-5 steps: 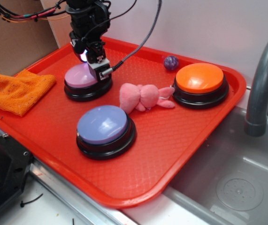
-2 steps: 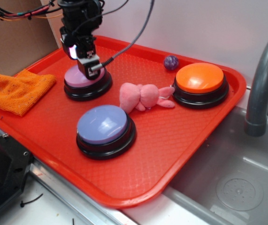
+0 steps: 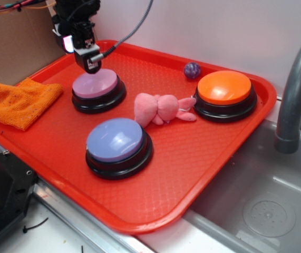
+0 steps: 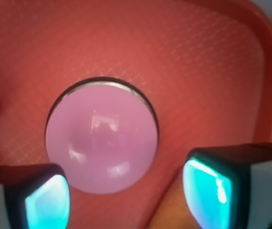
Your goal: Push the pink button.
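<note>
The pink button (image 3: pixel 95 84), a pale pink-lilac dome on a black base, sits at the back left of the red tray (image 3: pixel 192 158). In the wrist view it (image 4: pixel 101 138) lies below me, whole and uncovered. My gripper (image 3: pixel 87 62) hangs in the air above and just left of the button, not touching it. In the wrist view the gripper (image 4: pixel 126 200) is open, its two fingers wide apart with glowing teal pads (image 4: pixel 207 191), and nothing between them.
A bluish-purple button (image 3: pixel 117 141) sits at the tray's front. An orange button (image 3: pixel 225 89) sits at the right. A pink plush toy (image 3: pixel 161 108) lies between them. A small purple ball (image 3: pixel 192 70) is at the back. An orange cloth (image 3: pixel 21 100) lies left. A sink and faucet (image 3: pixel 292 105) are right.
My gripper has risen off the pink button and moved up and to the left. The button's top is now fully in view.
</note>
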